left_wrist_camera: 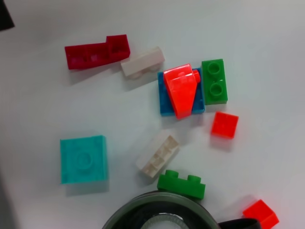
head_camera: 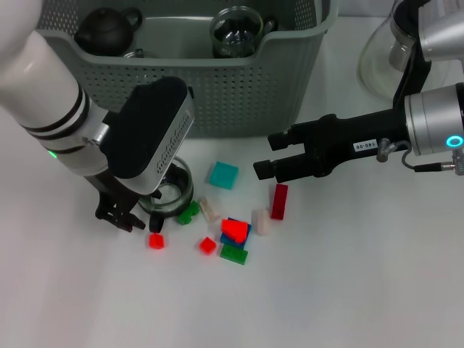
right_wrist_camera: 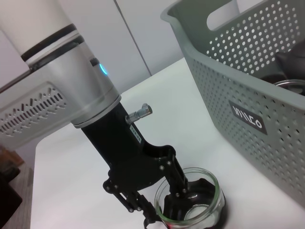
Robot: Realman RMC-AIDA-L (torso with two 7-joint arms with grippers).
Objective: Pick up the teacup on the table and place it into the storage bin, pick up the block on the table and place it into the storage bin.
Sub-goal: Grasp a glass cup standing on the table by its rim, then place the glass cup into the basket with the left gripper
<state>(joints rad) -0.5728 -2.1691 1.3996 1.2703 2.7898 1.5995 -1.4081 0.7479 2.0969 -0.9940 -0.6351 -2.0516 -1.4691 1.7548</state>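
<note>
The glass teacup (head_camera: 177, 190) stands on the white table in front of the storage bin (head_camera: 239, 87). My left gripper (head_camera: 145, 225) is down at the cup's left side. In the right wrist view, one finger is inside the teacup (right_wrist_camera: 209, 191) and the other outside, so the left gripper (right_wrist_camera: 155, 217) is closing on its wall. Several blocks lie right of the cup: a teal block (head_camera: 223, 175), a dark red block (head_camera: 279, 201) and a red wedge on a blue plate (head_camera: 233, 230). My right gripper (head_camera: 264, 154) hangs open above them, holding nothing.
Inside the storage bin (right_wrist_camera: 248, 90) are a dark teapot (head_camera: 107, 30) and a glass cup (head_camera: 235, 30). A glass pitcher (head_camera: 384, 58) stands right of the bin. Small red (left_wrist_camera: 224, 125), green (left_wrist_camera: 181, 183) and white blocks (left_wrist_camera: 157, 153) lie close to the teacup's rim (left_wrist_camera: 157, 214).
</note>
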